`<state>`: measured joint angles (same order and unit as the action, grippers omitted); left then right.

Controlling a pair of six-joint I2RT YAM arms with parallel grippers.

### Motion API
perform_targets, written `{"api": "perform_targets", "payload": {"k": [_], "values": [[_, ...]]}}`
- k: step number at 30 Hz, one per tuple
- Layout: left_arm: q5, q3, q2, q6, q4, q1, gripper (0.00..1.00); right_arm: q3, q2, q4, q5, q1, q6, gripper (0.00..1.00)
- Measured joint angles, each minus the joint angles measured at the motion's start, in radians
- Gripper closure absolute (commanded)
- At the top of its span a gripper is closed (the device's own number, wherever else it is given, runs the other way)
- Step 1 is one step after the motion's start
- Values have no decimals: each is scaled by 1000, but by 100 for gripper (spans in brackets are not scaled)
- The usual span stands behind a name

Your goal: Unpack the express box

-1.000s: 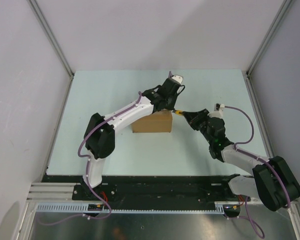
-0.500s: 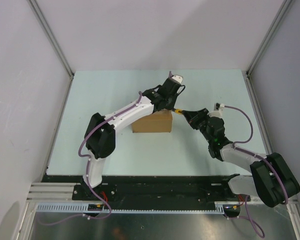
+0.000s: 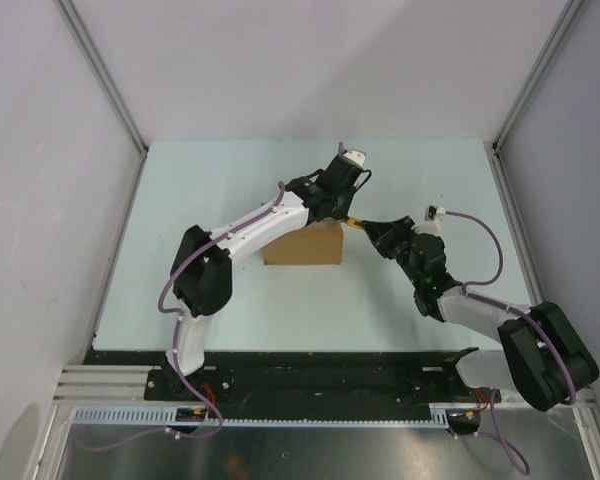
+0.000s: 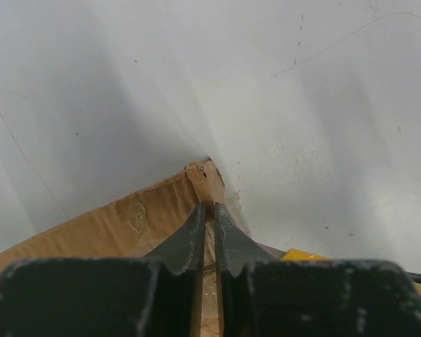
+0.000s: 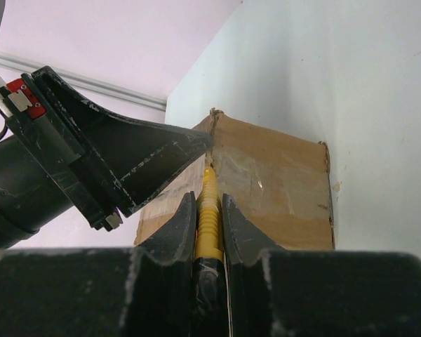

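I had one express box (image 3: 302, 247) in view, a plain brown carton standing near the middle of the pale bench (image 3: 230, 180), closer to its far half. In the top view its near side faced the arm bases, and the left arm crossed over its top.

There were two arms and two grippers at work, both meeting at the box's far right upper corner. The left gripper (image 4: 205, 209) reached in from above. In its wrist view the two dark fingers (image 4: 188, 242) stood almost together, with the frayed cardboard corner of the box at their tips and a thin strip of brown showing in the slit between them. I read that as closing at the box's corner.

The right gripper (image 5: 209, 199) came in from the right side, pressed closed on one yellow utility knife (image 5: 209, 225), whose ribbed handle sat between its two fingers. The knife's front end pointed at the same upper corner, right beside the left gripper's fingertip. I could not tell whether a blade was out. From the right wrist, clear tape showed across the box's facing side.
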<state>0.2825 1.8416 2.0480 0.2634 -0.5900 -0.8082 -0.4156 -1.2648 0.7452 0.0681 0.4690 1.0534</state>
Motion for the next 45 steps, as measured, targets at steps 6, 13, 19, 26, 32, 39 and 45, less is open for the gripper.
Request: {"api": "perform_targets", "payload": {"k": [6,13,19,26,32,39,45], "values": [[1,28,16,18,-37,-1,98,0,24,-37,32,26,0,100],[3,54,28,34,-68,-3,100,0,51,-75,61,43,0,100],[5,67,35,35,-80,-3,100,2,73,-97,63,45,0,100],[9,81,43,35,-93,-3,100,10,78,-94,57,47,0,100],[12,87,45,35,-102,-3,100,19,74,-73,48,47,0,100],[15,100,52,35,-117,-4,100,36,82,-59,33,44,10,100],[20,107,55,35,-126,-6,100,54,93,-54,21,43,23,100]]}}
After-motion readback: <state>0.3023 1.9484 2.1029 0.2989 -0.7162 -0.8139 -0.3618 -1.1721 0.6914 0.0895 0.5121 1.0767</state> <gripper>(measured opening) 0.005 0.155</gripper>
